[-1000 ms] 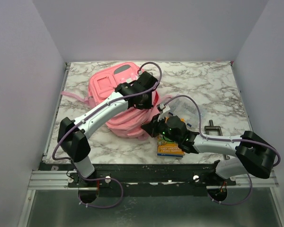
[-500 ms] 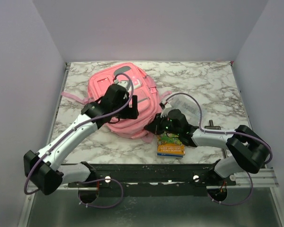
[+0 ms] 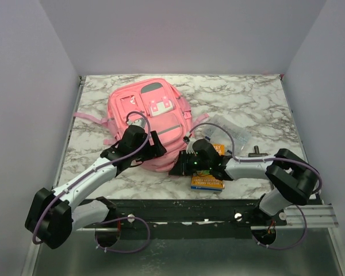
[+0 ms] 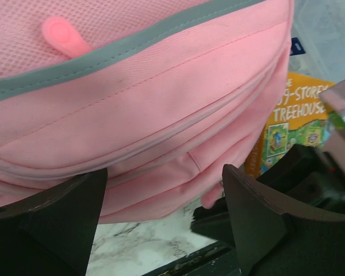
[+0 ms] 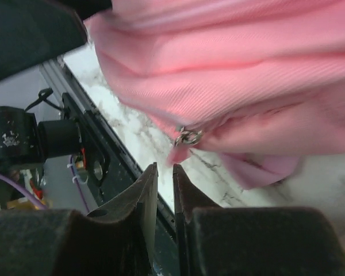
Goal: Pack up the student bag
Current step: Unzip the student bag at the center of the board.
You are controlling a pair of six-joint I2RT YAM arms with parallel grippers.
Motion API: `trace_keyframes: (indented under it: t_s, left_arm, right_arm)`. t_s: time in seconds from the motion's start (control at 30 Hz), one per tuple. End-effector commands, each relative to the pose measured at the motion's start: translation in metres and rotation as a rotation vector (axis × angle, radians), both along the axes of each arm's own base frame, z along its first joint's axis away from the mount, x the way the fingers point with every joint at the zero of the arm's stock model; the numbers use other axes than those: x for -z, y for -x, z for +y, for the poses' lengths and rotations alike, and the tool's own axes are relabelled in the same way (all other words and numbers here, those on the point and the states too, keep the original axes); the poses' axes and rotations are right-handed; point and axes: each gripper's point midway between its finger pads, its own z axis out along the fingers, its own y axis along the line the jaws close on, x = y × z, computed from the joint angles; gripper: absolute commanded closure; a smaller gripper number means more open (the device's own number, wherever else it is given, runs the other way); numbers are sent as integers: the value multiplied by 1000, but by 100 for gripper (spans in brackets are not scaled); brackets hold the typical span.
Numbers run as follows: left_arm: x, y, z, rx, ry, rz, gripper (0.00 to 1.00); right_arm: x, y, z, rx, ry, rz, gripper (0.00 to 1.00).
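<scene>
There's the student bag (image 3: 152,115), flat on the marble surface (image 3: 259,103), left of centre, front pockets up. The left end effector (image 4: 163,172) is spread wide at the bag's near edge, gripping nothing. The right end effector (image 5: 165,167) shows a narrow, empty slit, tips near a metal zipper pull (image 5: 188,137). A book (image 3: 207,182) lies beneath the right arm.

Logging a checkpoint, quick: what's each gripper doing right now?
Left gripper: open wide at the student bag's lower edge, holding nothing.
Right gripper: barely open, gripping nothing; the zipper pull sits just ahead of it.
</scene>
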Motion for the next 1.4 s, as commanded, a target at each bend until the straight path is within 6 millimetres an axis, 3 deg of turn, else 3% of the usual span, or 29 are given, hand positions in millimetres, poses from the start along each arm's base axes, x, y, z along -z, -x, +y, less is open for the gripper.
trace_keyframes:
  t_s: [0.0, 0.23, 0.33, 0.5, 0.57, 0.7, 0.83, 1.0, 1.07, 1.13, 1.27, 1.37]
  left_arm:
    - [-20, -16, -21, 23, 120, -76, 18]
    - [-46, -10, -16, 62, 119, -158, 14]
    - [-59, -5, -19, 107, 114, -162, 12]
    - [-63, 9, -4, 69, 135, -195, 6]
    - [-66, 17, 3, 64, 132, -197, 6]
    - [-66, 35, 17, 49, 130, -210, 3]
    - [-65, 53, 26, 23, 166, -191, 2]
    - [-58, 70, 19, 43, 254, -138, 2]
    - [-54, 73, 13, 61, 282, -107, 3]
    - [-51, 76, 3, 107, 311, -82, 7]
    - [-53, 73, -20, 189, 356, -109, 25]
    - [-47, 66, -36, 167, 247, -130, 30]
  right_arm:
    - [-2, 19, 18, -32, -58, 107, 79]
    - [11, 21, 28, -63, -2, 114, 74]
    - [7, 23, 34, -77, -6, 113, 66]
    - [-10, 11, 15, 14, 90, 69, 45]
    - [-25, 3, 7, 67, 128, 46, 31]
    - [-47, -9, -9, 157, 119, 2, 26]
    - [-48, -33, -30, 308, 114, 50, 18]
    - [-32, -57, -44, 391, 64, 183, 15]
    - [-34, -72, -44, 420, 27, 179, 15]
    - [-35, -80, -40, 417, 12, 179, 15]
    - [-36, -92, -35, 413, 43, 160, 17]
    - [-39, -96, -33, 439, 33, 192, 20]
